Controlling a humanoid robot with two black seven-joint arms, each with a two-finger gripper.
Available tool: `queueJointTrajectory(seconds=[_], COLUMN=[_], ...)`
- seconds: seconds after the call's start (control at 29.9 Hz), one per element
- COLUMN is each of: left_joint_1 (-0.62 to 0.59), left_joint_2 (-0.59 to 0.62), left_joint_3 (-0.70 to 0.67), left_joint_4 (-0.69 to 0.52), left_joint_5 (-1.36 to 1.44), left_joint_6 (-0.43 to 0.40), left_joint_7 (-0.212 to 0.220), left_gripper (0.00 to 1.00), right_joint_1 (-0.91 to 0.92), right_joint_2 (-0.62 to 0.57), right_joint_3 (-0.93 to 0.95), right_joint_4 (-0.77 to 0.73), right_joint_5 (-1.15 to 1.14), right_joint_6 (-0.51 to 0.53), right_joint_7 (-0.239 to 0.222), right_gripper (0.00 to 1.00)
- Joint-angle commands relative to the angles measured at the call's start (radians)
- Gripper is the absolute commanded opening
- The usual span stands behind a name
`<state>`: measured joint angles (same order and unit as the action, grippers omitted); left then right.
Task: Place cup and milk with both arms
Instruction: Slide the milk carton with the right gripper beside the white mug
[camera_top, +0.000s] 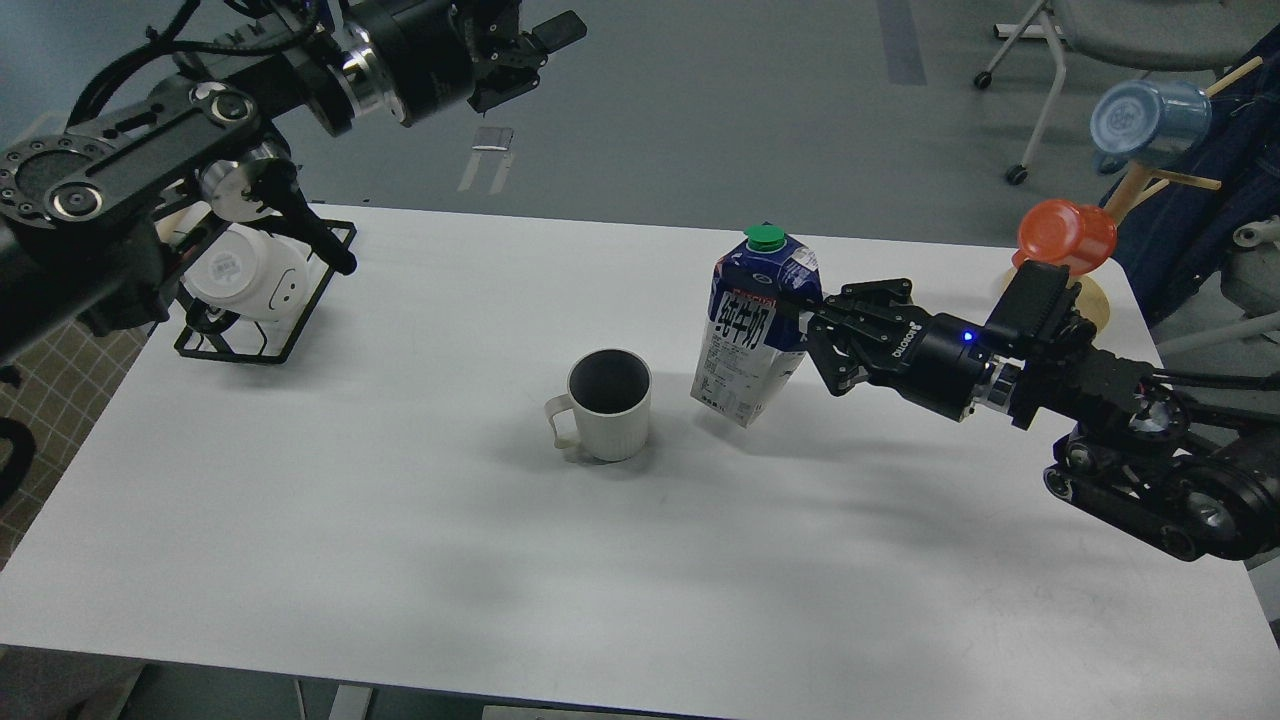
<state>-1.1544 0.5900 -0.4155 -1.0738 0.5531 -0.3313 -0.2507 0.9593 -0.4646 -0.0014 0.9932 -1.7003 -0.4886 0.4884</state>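
Note:
A white ribbed cup (607, 405) with a dark inside stands upright near the middle of the white table (400, 560), handle to the left. A blue and white milk carton (752, 335) with a green cap is just right of the cup, a little tilted, close to the table top. My right gripper (808, 325) is shut on the carton's right side. My left gripper (540, 35) is raised high at the back left, far from the cup, and holds nothing; its fingers look apart.
A black wire rack (262, 300) with a white cup lying in it sits at the table's back left. A wooden mug tree (1090, 290) with an orange cup (1066, 235) and a blue cup (1148, 117) stands at the back right. A chair is behind.

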Motion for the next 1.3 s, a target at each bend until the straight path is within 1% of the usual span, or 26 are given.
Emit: queueJointTrajectory(seconds=[0.0,0.5,0.53,0.6,0.63,0.67,0.7,0.73,0.9,1.1,1.27], left_joint_1=[0.012,0.013,0.013,0.013,0.013,0.013,0.013,0.013,0.013,0.013,0.013], left_joint_2=[0.002,0.004,0.004,0.007,0.007,0.008,0.008,0.008,0.008,0.01,0.01], left_joint_3=[-0.002,-0.003,-0.003,-0.003,-0.003,-0.003,-0.003,-0.003,-0.003,-0.003,-0.003], left_joint_4=[0.0,0.0,0.0,0.0,0.0,0.0,0.0,0.0,0.0,-0.002,-0.002], left_joint_5=[0.001,0.001,0.001,0.001,0.001,0.001,0.001,0.001,-0.001,-0.001,-0.001], left_joint_6=[0.0,-0.002,-0.002,-0.003,-0.003,-0.003,-0.003,-0.005,-0.005,-0.005,-0.005], left_joint_7=[-0.001,-0.001,-0.001,-0.001,-0.001,-0.001,-0.001,-0.001,-0.001,-0.001,-0.001], left_gripper=[0.96,0.96,0.96,0.96,0.96,0.96,0.96,0.96,0.96,0.96,0.96], right_joint_1=[0.004,0.007,0.006,0.004,0.004,0.001,-0.001,-0.005,-0.01,-0.01,-0.01], right_joint_2=[0.052,0.126,0.126,0.126,0.124,0.126,0.124,0.124,0.116,0.095,0.043], right_joint_3=[-0.011,-0.011,-0.012,-0.012,-0.012,-0.012,-0.012,-0.014,-0.014,-0.011,-0.014], right_joint_4=[-0.03,-0.097,-0.096,-0.099,-0.099,-0.099,-0.099,-0.099,-0.096,-0.081,-0.027], right_joint_5=[0.001,-0.001,-0.001,0.001,0.001,0.001,0.001,0.002,0.007,0.008,0.013], right_joint_6=[0.0,0.0,0.0,0.0,0.0,0.0,0.0,0.0,0.0,0.0,0.0], right_joint_7=[0.0,0.0,0.0,0.0,0.0,0.0,0.0,0.0,0.0,0.0,0.0], right_gripper=[0.0,0.0,0.06,0.33,0.39,0.52,0.58,0.66,0.73,0.77,0.78])
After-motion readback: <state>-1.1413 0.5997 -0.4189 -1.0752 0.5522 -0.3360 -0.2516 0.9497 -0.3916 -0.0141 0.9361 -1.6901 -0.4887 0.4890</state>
